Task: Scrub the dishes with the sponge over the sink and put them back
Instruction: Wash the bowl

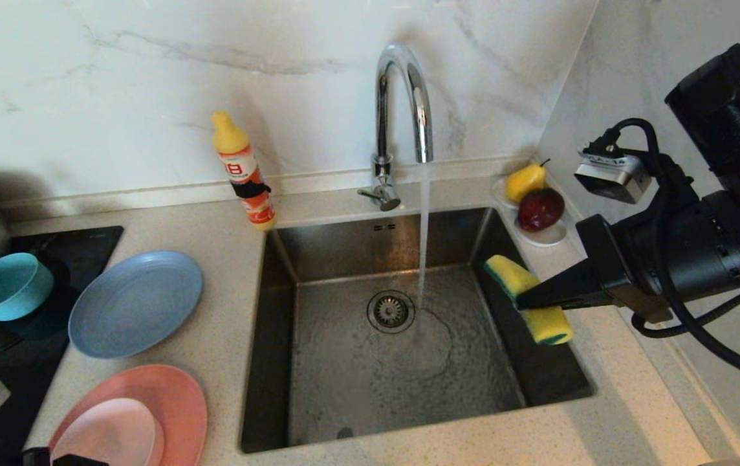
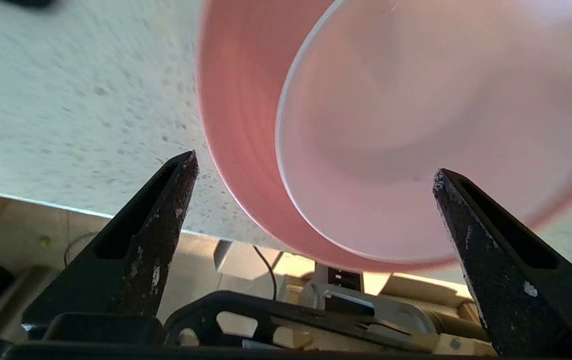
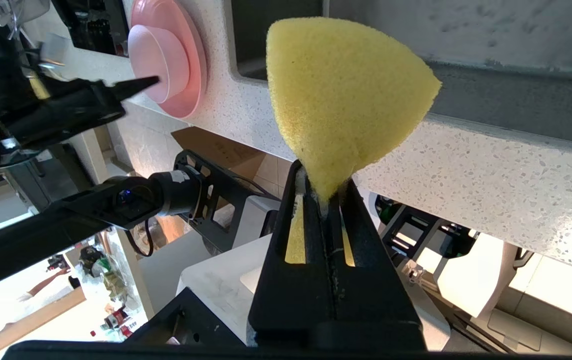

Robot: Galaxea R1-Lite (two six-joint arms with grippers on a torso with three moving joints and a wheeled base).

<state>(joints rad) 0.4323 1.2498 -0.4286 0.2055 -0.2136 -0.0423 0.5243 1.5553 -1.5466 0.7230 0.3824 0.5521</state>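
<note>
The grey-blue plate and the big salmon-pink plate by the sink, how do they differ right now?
The grey-blue plate is bare; the salmon-pink plate carries a small pale pink dish. The grey-blue plate lies farther back beside a teal bowl; the salmon-pink plate lies at the counter's front edge, where the open left hand faces it. Both lie flat on the counter, left of the sink.

Left hand (image 2: 316,172) agape, right hand (image 3: 323,192) clenched

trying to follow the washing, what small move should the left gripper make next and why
Probably ease the left gripper forward and close on the small pale pink dish. Its jaws stand open around that dish's near rim, nothing held, while the right gripper already holds the sponge over the sink.
</note>
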